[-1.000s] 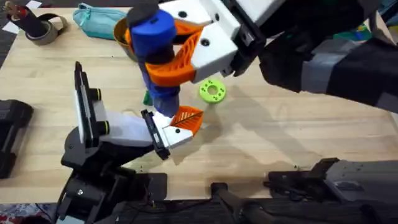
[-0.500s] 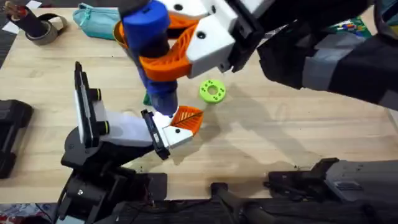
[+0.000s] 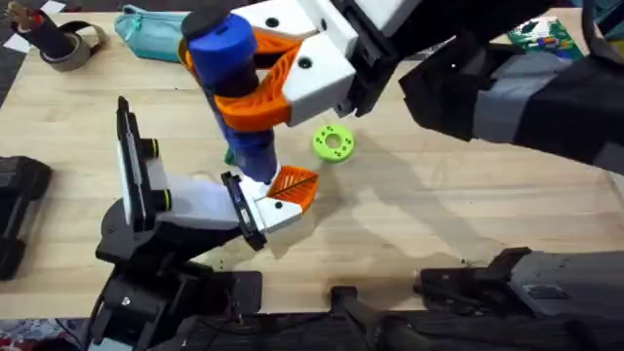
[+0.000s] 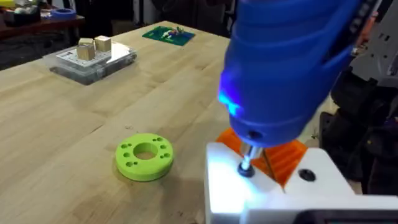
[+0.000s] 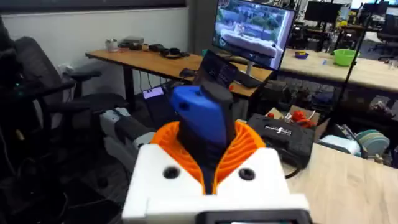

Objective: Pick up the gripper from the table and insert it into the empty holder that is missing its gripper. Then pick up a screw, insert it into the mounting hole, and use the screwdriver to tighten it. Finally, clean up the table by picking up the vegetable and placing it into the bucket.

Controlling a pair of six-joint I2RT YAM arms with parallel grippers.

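My right gripper (image 3: pixel 249 102) (image 5: pixel 214 149) is shut on the blue screwdriver (image 3: pixel 234 88) (image 4: pixel 286 68) and holds it upright. Its metal tip (image 4: pixel 246 163) sits in a hole of the white block base of the small orange ribbed gripper (image 3: pixel 291 187) (image 4: pixel 283 158). That gripper is seated at the black clamp end of the holder (image 3: pixel 146 195). A sliver of the dark green vegetable (image 3: pixel 230 154) shows beside the screwdriver shaft. The bucket's yellow-orange rim (image 3: pixel 186 51) peeks out behind the handle, mostly hidden.
A bright green ring disc (image 3: pixel 332 142) (image 4: pixel 144 156) lies right of the holder. At the table's far left are a light blue pouch (image 3: pixel 151 27) and a tape roll (image 3: pixel 66 46). A clear box (image 4: pixel 90 59) and a green board (image 3: pixel 539 34) lie far right.
The right gripper and the screwdriver's top have shifted slightly left, tilting the handle, while the tip stays on the white block. Nothing else moved.
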